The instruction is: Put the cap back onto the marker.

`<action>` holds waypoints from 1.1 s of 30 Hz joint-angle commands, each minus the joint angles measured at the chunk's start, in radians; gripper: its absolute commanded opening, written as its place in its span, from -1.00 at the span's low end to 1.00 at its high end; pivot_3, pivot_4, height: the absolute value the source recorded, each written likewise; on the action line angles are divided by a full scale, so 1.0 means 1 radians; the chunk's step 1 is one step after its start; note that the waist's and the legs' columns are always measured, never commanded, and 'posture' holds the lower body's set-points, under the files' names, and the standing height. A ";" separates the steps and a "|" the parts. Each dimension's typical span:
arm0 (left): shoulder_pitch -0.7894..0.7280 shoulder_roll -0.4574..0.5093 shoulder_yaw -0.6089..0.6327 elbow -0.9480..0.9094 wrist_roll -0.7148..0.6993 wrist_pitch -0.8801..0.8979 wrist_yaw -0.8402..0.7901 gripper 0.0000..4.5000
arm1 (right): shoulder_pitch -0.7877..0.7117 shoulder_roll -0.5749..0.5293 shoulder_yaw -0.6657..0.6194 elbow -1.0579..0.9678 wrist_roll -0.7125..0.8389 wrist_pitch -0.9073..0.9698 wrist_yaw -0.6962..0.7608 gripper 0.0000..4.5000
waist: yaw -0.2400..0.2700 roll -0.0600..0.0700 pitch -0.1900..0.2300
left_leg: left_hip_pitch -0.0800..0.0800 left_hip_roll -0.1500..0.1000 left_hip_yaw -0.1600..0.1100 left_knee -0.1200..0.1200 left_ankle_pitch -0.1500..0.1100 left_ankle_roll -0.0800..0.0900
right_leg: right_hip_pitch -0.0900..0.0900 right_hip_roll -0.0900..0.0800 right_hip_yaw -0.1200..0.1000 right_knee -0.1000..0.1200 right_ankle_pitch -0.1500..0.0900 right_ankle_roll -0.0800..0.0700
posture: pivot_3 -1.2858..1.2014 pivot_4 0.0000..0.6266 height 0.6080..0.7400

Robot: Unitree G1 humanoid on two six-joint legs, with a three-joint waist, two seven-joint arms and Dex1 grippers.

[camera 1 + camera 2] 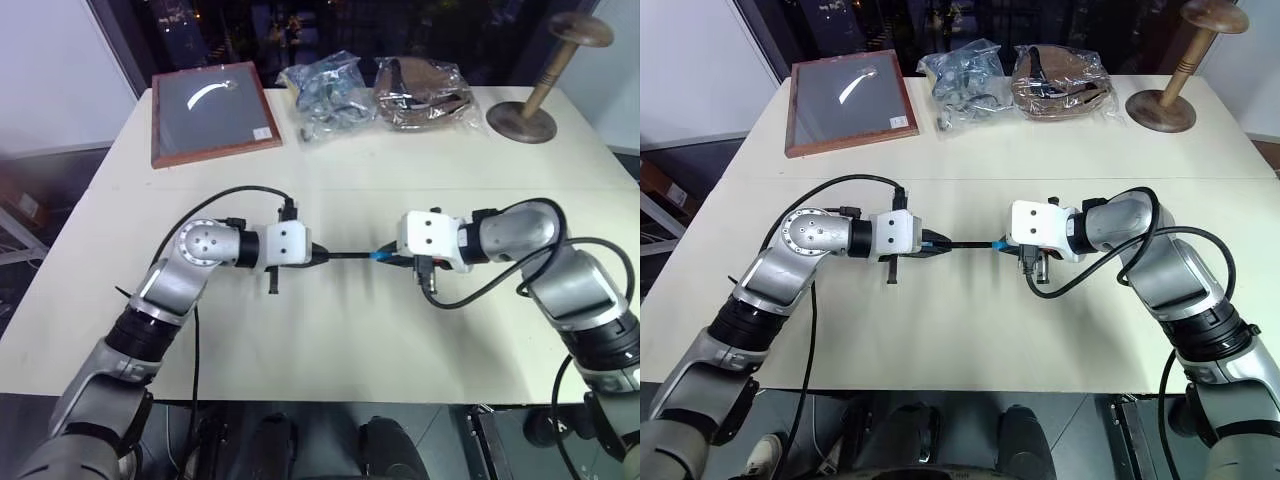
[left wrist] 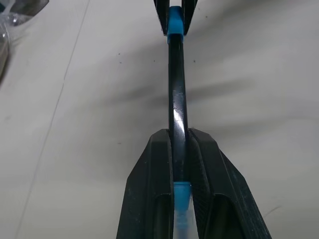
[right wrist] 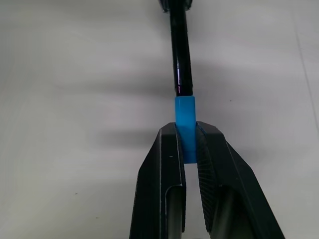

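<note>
Right jaws: the right gripper (image 3: 191,149) is clamped on the cap (image 3: 185,124), pads flat on its two sides, the cap's open end standing proud toward the marker
Left jaws: the left gripper (image 2: 179,159) is clamped on the marker (image 2: 177,99) near its rear end, leaving most of the barrel free
Reason for hold: judged, each part is pinched at its far end so the mating ends stay exposed and can be pushed together in line
Cap to marker: the black barrel meets the cap's mouth in both wrist views; whether it is fully seated cannot be told
Location: cap and marker are carried above the table (image 1: 330,330), between the two grippers, near table centre in the head view
Long axis: the marker runs 9 to 3 o'clock in the head view, roughly level; capped end toward 3 o'clock, rear end toward 9 o'clock
Surroundings: framed board (image 1: 212,112) at 11 o'clock, two plastic bags (image 1: 380,92) at 12 o'clock, wooden stand (image 1: 535,100) at 1 o'clock, all well apart from the work
</note>
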 commanded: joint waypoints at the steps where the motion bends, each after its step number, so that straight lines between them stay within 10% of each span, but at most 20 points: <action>1: -0.026 -0.023 0.006 -0.002 0.011 -0.035 0.033 -1.00 | -0.029 0.021 0.015 -0.061 0.034 -0.009 0.027 -0.99 | 0.000 0.000 0.000 | 0.000 0.000 0.000 0.000 0.000 0.000 | 0.000 0.000 0.000 0.000 0.000 0.000 | 0.03 -0.52 1.00; 33: -0.031 -0.076 0.038 -0.018 -0.015 -0.042 -0.028 -1.00 | -0.070 0.117 0.084 -0.163 -0.002 0.041 0.034 -0.99 | -0.001 0.000 0.000 | -0.001 0.000 0.000 0.000 0.000 0.000 | -0.001 0.000 0.000 0.001 0.000 0.000 | 0.03 -0.52 1.00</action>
